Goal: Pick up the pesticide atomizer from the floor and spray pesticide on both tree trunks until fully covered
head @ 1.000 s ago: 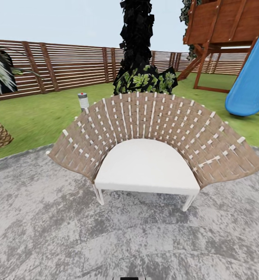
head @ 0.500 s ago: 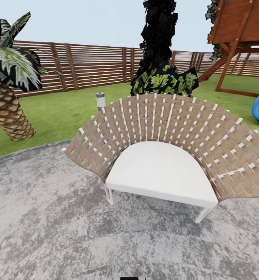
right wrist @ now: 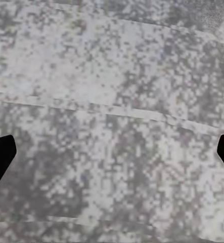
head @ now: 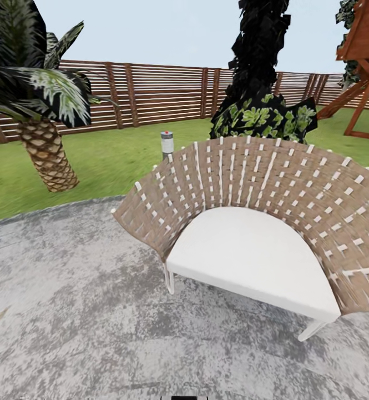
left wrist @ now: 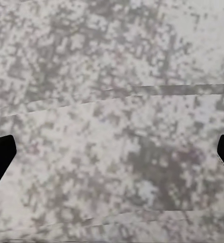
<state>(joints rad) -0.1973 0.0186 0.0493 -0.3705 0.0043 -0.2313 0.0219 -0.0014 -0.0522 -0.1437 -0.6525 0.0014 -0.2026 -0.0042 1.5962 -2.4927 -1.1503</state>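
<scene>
Both grippers, left gripper (left wrist: 112, 154) and right gripper (right wrist: 112, 154), hang spread wide and empty over mottled grey paving (head: 67, 311); beyond stands a woven chair (head: 251, 222); farther, the garden (head: 106, 155) lawn; the atomizer is visible only behind the chair, so neither arm looks nearer.

black fingertips (left wrist: 0, 157) on both grippers; dark base edge (head: 184, 397).

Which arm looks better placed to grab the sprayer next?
Neither yet. The sprayer is in sight only behind a woven chair on grey paving. Both wrist cameras look down at bare paving, the left gripper and right gripper open and empty, so nothing favours either side.
</scene>
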